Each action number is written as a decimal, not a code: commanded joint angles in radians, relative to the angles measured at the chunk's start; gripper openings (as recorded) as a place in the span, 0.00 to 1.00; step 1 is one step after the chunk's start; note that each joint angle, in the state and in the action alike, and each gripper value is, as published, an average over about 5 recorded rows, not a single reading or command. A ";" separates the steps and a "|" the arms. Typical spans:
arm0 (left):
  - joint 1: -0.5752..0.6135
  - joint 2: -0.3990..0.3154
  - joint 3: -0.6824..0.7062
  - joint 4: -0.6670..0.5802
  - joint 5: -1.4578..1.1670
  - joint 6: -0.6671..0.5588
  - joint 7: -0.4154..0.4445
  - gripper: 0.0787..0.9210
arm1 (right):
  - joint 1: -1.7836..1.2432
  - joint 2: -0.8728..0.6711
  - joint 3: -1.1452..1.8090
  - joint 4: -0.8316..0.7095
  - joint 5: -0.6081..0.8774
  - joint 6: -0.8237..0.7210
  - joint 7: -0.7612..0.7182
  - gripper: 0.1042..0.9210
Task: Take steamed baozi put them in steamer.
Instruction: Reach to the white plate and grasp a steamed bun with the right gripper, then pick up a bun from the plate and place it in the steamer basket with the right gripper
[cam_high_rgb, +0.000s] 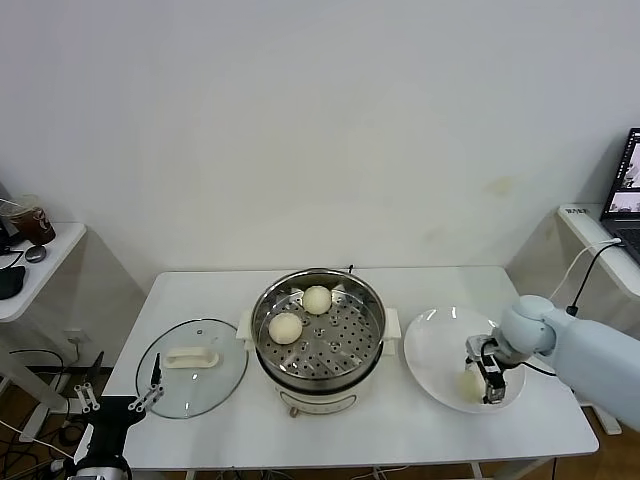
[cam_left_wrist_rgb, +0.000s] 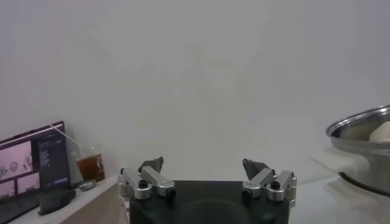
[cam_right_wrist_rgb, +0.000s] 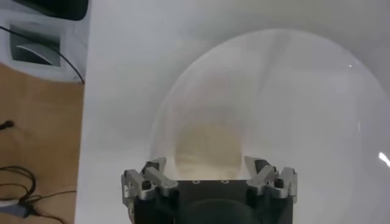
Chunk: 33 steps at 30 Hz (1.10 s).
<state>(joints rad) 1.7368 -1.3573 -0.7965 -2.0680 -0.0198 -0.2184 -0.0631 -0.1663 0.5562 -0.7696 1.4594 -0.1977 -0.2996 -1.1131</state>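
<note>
The steamer (cam_high_rgb: 372, 330) stands mid-table with two cream-white baozi on its perforated tray, one at the back (cam_high_rgb: 317, 299) and one at the left (cam_high_rgb: 286, 327). A third baozi (cam_high_rgb: 467, 384) lies on the white plate (cam_high_rgb: 435, 345) to the right. My right gripper (cam_high_rgb: 488, 378) is down over that baozi. In the right wrist view the gripper (cam_right_wrist_rgb: 207, 165) is open, with the baozi (cam_right_wrist_rgb: 206, 143) between its fingertips (cam_right_wrist_rgb: 156, 165). A fourth baozi is not in view. My left gripper (cam_high_rgb: 120, 398) is open and held high off the table's left front corner.
The glass lid with a white handle (cam_high_rgb: 192, 365) lies flat left of the steamer. The left wrist view shows the open left gripper (cam_left_wrist_rgb: 203, 165) and the steamer's rim (cam_left_wrist_rgb: 359, 125). Side desks stand far left and far right, with a laptop on the right one (cam_high_rgb: 628, 190).
</note>
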 joint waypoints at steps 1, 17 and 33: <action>0.001 -0.001 -0.001 -0.001 -0.001 -0.001 0.000 0.88 | -0.026 0.030 0.028 -0.023 -0.011 -0.006 0.005 0.63; -0.006 0.004 -0.001 -0.009 -0.007 0.002 0.001 0.88 | 0.474 0.003 -0.112 -0.008 0.173 0.041 -0.154 0.45; -0.011 0.004 0.000 -0.012 -0.014 0.003 0.000 0.88 | 0.878 0.375 -0.387 0.112 0.439 0.314 -0.090 0.46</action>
<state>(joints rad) 1.7253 -1.3533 -0.7964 -2.0801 -0.0337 -0.2154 -0.0630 0.5051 0.7277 -1.0042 1.5108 0.1184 -0.1488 -1.2389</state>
